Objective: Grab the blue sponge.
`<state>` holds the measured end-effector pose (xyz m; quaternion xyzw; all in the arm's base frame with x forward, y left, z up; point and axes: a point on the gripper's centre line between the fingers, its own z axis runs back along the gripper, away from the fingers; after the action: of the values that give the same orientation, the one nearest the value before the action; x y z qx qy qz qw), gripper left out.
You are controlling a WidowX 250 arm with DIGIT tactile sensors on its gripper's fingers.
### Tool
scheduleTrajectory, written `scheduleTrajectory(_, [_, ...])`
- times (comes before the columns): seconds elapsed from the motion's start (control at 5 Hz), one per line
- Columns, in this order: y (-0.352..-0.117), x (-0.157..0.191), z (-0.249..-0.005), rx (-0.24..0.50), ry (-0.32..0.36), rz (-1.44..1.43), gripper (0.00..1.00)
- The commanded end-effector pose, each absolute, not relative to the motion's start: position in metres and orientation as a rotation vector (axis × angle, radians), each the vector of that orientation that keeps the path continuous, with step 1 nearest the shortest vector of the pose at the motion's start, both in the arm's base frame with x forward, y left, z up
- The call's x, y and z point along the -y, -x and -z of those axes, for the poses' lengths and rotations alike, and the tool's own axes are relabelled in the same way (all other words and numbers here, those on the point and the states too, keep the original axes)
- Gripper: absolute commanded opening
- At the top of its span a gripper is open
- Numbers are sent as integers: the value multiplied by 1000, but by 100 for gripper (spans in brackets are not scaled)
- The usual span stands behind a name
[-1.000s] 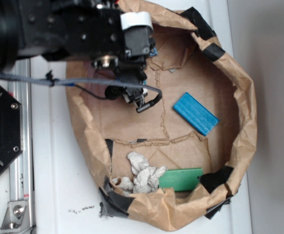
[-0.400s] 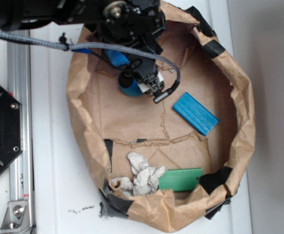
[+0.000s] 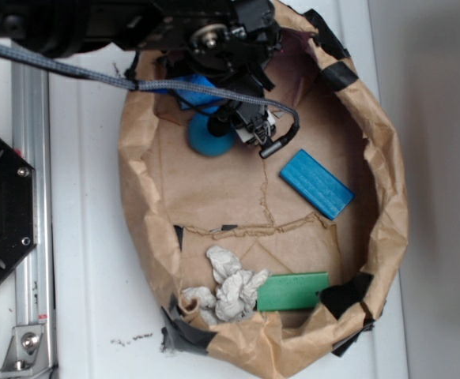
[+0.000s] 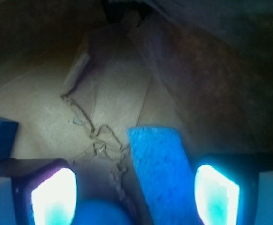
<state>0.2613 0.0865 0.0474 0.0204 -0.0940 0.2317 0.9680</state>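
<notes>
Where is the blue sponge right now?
In the wrist view the blue sponge lies on the brown paper between the open gripper fingers, nearer the right one, with the blue ball just to its left.

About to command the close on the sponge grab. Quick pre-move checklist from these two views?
1. Target in view: ok. The blue sponge lies between the fingers in the wrist view.
2. gripper open: ok, both pads stand apart.
3. Sponge centred: not ok, it sits nearer the pad on the right of the image.
4. Distractor clear: not ok. The blue ball shows at the bottom edge between the pads.
5. blue block clear: ok, off to the side.
6. Height above the sponge: cannot tell.
</notes>
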Motion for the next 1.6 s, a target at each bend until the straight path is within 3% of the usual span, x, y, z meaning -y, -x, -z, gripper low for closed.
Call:
scheduleTrajectory(0.0, [-265, -91, -39, 201, -56, -407, 100])
scheduleTrajectory(0.4, [-254, -101, -26, 163, -56, -399, 100])
scheduleTrajectory(0.8, [-240, -100, -23, 146, -39, -212, 100])
scheduleTrajectory(1.0, [-241, -100, -24, 135, -50, -213, 59])
scheduleTrajectory(1.2, [-242, -97, -22, 126, -58, -186, 0])
scheduleTrajectory(1.4, [-244, -92, -20, 120, -72, -160, 0])
